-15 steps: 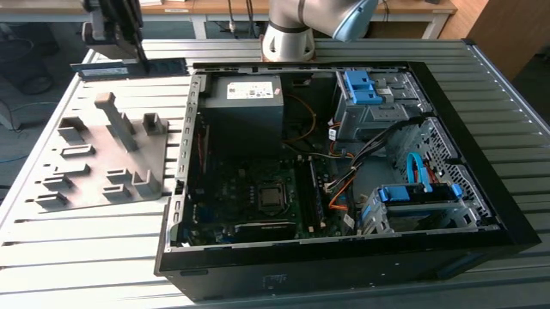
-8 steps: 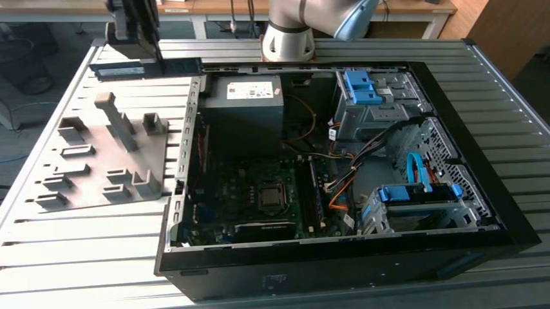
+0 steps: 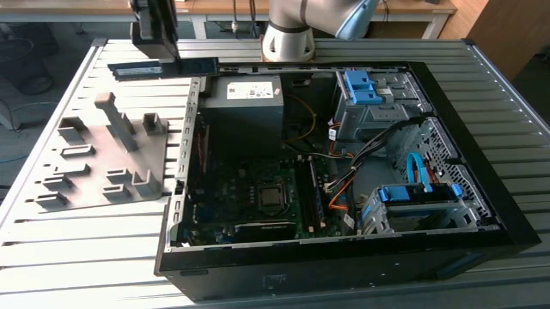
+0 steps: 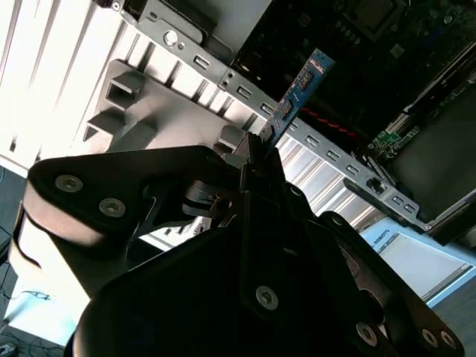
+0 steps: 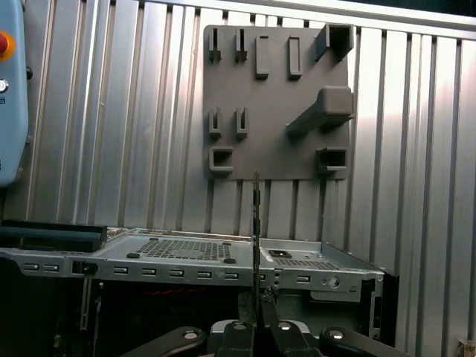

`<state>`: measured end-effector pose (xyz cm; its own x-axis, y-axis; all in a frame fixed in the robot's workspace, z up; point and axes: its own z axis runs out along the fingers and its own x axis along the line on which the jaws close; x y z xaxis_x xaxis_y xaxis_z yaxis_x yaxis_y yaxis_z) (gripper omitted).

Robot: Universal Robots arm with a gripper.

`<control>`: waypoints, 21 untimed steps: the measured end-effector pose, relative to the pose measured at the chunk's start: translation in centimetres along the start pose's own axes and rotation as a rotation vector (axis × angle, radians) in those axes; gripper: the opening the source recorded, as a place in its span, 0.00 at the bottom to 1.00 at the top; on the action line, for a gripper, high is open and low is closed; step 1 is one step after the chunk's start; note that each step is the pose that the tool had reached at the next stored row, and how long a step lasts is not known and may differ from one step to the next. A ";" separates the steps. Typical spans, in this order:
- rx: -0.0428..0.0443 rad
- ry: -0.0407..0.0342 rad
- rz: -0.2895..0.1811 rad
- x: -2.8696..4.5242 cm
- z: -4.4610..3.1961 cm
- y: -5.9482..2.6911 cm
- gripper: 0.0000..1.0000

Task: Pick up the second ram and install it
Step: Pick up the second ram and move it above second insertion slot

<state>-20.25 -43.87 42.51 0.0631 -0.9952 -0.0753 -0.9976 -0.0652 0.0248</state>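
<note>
- Ribbed metal desk (image 3: 516, 161). An open case (image 3: 344, 257) lies flat on it, with a grey fixture (image 3: 94, 161) beside it on the exterior view's left.
- Gripper (image 3: 163, 59) is at the far corner of the desk. It sits outside the case wall, near the power supply (image 3: 249, 96).
- Fingers (image 5: 279, 327) are narrow and clamped on the ram (image 3: 142, 69). In the first wrist view the ram (image 5: 256, 223) shows edge-on, sticking straight out between them. In the second wrist view its free end (image 4: 301, 85) points toward the case.
- In the exterior view the ram lies about level under the gripper, held clear of the fixture.
- Step, as I judge it: the pick is done and the ram is carried but not yet over the board (image 3: 249, 187). The install hasn't begun.
- Slots (image 3: 313, 190) run beside the CPU socket (image 3: 270, 196), well apart from the gripper.
- I can't tell from here which slot is free. One looks filled, but it's too dark to be sure.
- What the install calls for, as I judge it:
  - Ram turned to run along the slot, contact edge down, notch matched.
  - A route over the case wall that clears the cables near the slots.
  - A straight, even push so both ends seat.
- Risk: the ram tilting in the grip, so one end seats first.
</note>
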 end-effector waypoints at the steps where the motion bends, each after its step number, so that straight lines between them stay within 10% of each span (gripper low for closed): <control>1: 0.0000 0.0000 0.000 0.02 -0.01 -0.26 0.14; 21: -0.0005 0.0001 0.000 0.32 -0.16 -5.08 0.14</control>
<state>-15.16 -43.87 42.51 0.0631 -0.9952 -0.0752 -0.9976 -0.0651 0.0254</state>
